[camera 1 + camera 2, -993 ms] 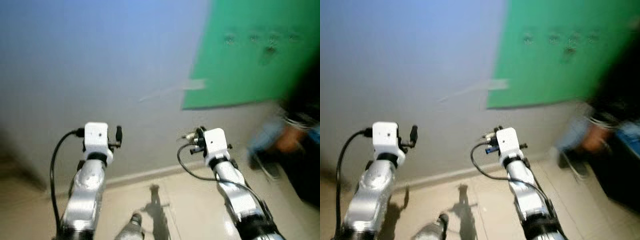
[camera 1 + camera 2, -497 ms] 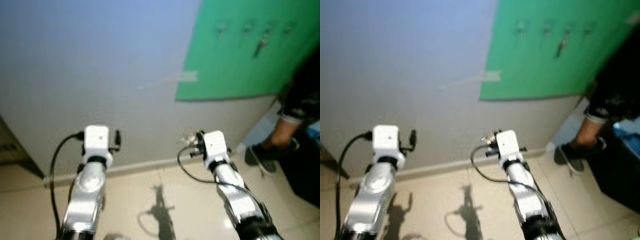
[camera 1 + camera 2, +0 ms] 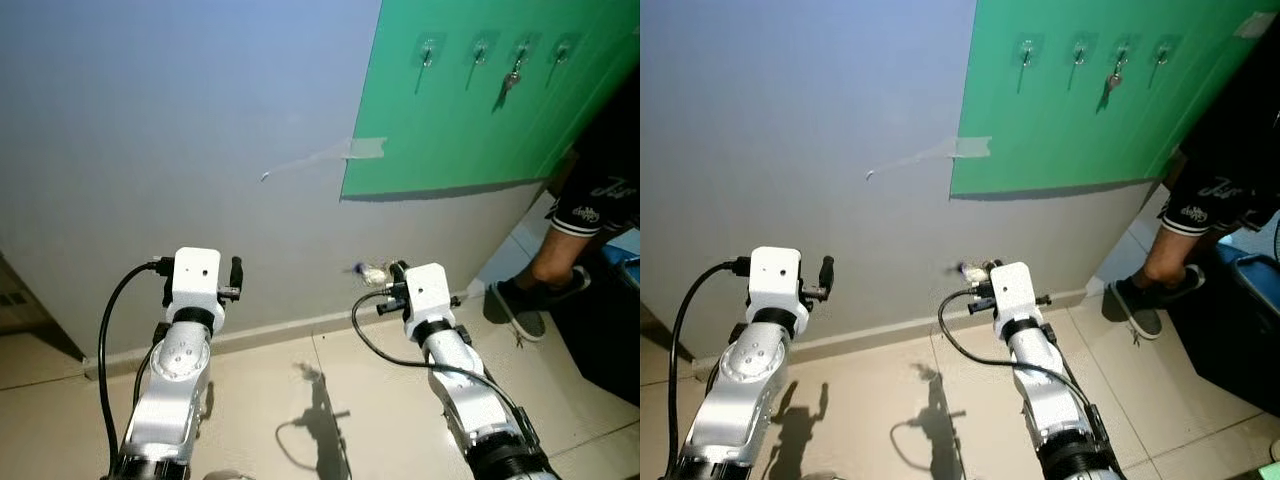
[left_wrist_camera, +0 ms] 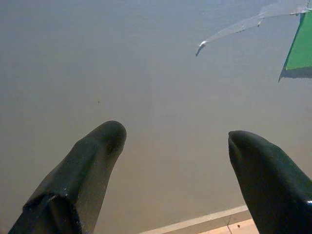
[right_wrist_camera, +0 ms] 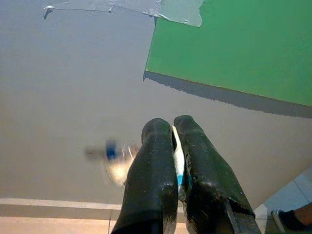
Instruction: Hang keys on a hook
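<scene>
Right end effector [image 5: 174,127] pinches the keys [image 3: 372,273] by their tag; light, dangly, likely to swing. Left end effector [image 4: 173,141] spread, idle. Hooks [image 3: 427,50] high on the green board [image 3: 470,110].

The head's two eyes looked forward and down from well back at the grey wall [image 3: 180,130] and green board [image 3: 1080,120], sharing both. Each wrist camera faced the same wall closer, the right one catching the board's lower corner.

Both arms reach forward, left pincer [image 4: 173,141] spread wide, right pincer [image 5: 173,127] clamped together.
</scene>
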### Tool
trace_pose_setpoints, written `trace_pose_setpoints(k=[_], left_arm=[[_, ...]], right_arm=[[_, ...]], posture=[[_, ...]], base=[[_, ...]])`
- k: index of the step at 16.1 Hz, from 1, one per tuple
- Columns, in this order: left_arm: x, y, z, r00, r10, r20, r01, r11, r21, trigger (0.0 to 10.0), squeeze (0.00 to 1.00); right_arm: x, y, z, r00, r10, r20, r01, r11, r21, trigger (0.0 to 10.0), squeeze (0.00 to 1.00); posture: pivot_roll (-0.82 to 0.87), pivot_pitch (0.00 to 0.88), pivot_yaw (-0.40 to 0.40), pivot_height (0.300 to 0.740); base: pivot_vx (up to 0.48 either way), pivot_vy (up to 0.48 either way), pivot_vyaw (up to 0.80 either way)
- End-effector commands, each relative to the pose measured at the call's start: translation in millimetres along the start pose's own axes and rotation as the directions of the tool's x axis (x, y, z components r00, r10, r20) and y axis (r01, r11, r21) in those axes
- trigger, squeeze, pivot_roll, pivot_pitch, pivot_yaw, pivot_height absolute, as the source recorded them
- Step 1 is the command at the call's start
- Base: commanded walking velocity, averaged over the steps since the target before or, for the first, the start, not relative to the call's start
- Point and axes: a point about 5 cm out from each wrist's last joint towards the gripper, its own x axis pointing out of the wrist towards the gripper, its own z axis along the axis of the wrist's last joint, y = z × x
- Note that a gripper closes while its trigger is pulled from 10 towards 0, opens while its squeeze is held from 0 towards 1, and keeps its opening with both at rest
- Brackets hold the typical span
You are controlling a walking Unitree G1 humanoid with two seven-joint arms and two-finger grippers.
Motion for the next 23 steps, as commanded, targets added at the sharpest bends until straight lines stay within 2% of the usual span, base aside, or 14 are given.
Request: trace_pose_setpoints(k=[1, 4, 10, 11, 19, 23], left_arm=[[-0.3, -6.0, 6.0, 1.0, -0.019, 0.021, 0.019, 1.0, 0.008, 10.0, 0.0], [0.6, -8.7, 7.2, 0.999, -0.022, 0.023, 0.022, 1.0, 0.002, 10.0, 0.0], [0.3, -9.2, 6.0, 1.0, -0.024, 0.018, 0.024, 1.0, 0.012, 10.0, 0.0], [0.1, -9.3, 5.8, 1.0, -0.025, 0.017, 0.025, 1.0, 0.013, 10.0, 0.0], [-2.6, -10.9, 3.2, 0.999, -0.042, 0.01, 0.042, 0.999, 0.03, 10.0, 0.0], [-4.1, -13.9, 4.1, 0.997, -0.072, 0.024, 0.071, 0.997, 0.026, 10.0, 0.0]], right_arm=[[0.7, -4.0, 3.7, 1.0, -0.007, 0.018, 0.007, 1.0, -0.004, 10.0, 0.0], [3.1, -4.8, 6.5, 0.999, 0.015, 0.03, -0.014, 0.999, -0.04, 10.0, 0.0], [2.4, -1.5, 6.3, 0.999, 0.021, 0.027, -0.02, 0.999, -0.043, 10.0, 0.0], [2.1, -2.0, 6.2, 1.0, 0.009, 0.028, -0.009, 1.0, -0.02, 10.0, 0.0], [-1.8, 0.5, 2.7, 1.0, 0.013, 0.015, -0.013, 1.0, -0.01, 10.0, 0.0], [-3.1, 1.0, 1.0, 1.0, 0.017, 0.007, -0.016, 1.0, -0.011, 10.0, 0.0]], posture=[[0.09, 0.0, -0.099, 0.74], [0.09, 0.0, -0.104, 0.74], [0.09, 0.0, -0.106, 0.74], [0.09, 0.0, -0.105, 0.74], [0.09, 0.0, -0.103, 0.74], [0.08, 0.0, -0.101, 0.74]], base=[[0.48, 0.0, 0.0], [0.48, 0.0, 0.27], [0.432, 0.0, 0.8], [0.412, 0.0, 0.8], [0.351, -0.317, 0.0], [0.0, -0.35, 0.0]])
